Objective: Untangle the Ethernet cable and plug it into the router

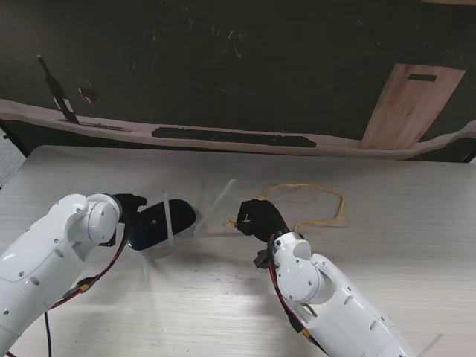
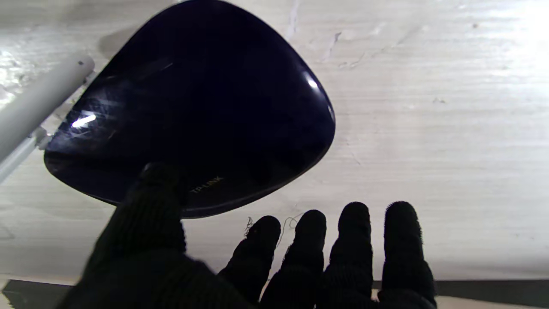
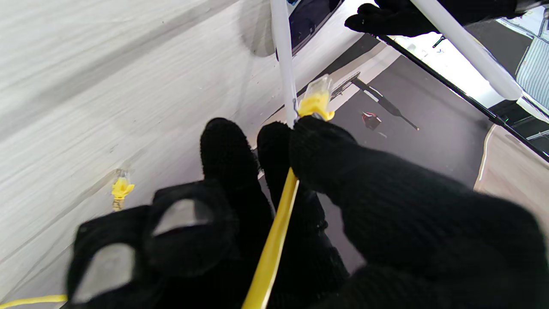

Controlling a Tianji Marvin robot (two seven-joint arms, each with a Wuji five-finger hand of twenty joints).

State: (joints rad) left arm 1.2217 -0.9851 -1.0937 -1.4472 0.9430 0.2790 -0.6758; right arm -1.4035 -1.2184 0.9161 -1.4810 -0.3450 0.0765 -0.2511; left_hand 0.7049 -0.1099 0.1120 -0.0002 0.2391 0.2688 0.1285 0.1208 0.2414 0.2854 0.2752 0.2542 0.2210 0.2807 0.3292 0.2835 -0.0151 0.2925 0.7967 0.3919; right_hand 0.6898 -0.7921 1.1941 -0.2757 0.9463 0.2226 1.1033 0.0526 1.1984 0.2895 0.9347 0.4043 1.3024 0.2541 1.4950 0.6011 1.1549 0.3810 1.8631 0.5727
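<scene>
The black glossy router lies left of the table's middle, with white antennas standing up from it. My left hand is at its left end. In the left wrist view the thumb rests on the router while the four fingers stretch straight and apart beside its edge. My right hand is shut on the yellow Ethernet cable, whose clear plug sticks out toward the router. The rest of the cable loops behind the hand. Its other plug lies on the table.
A white antenna stands between the held plug and the router. The table's far edge runs along a dark floor. A wooden board leans at the far right, and a dark strip lies beyond the edge.
</scene>
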